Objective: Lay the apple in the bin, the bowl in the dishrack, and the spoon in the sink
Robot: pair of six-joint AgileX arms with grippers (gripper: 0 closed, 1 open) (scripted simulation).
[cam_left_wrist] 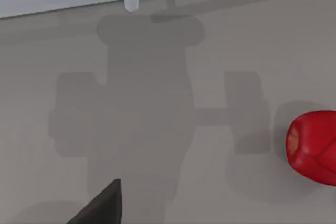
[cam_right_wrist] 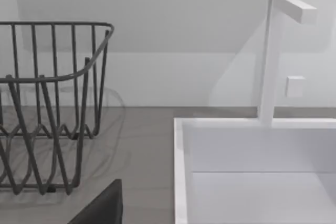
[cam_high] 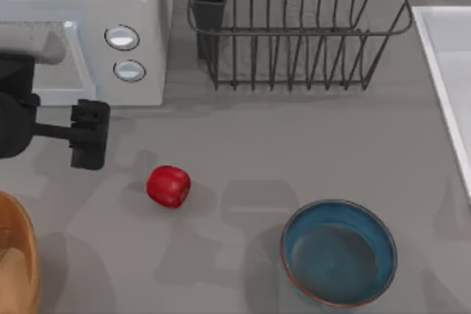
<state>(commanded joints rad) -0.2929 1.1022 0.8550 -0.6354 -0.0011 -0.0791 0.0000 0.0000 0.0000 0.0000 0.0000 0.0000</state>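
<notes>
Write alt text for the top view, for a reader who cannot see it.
The left claw hovers over the grey table, up-left of the red apple. The blue bowl sits lower right, the orange-brown bin at the left edge, the dishrack at the top beside a white microwave, the sink at the right.

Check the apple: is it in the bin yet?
Out. The apple lies on the grey table, apart from the bin at the table's left edge.
</notes>
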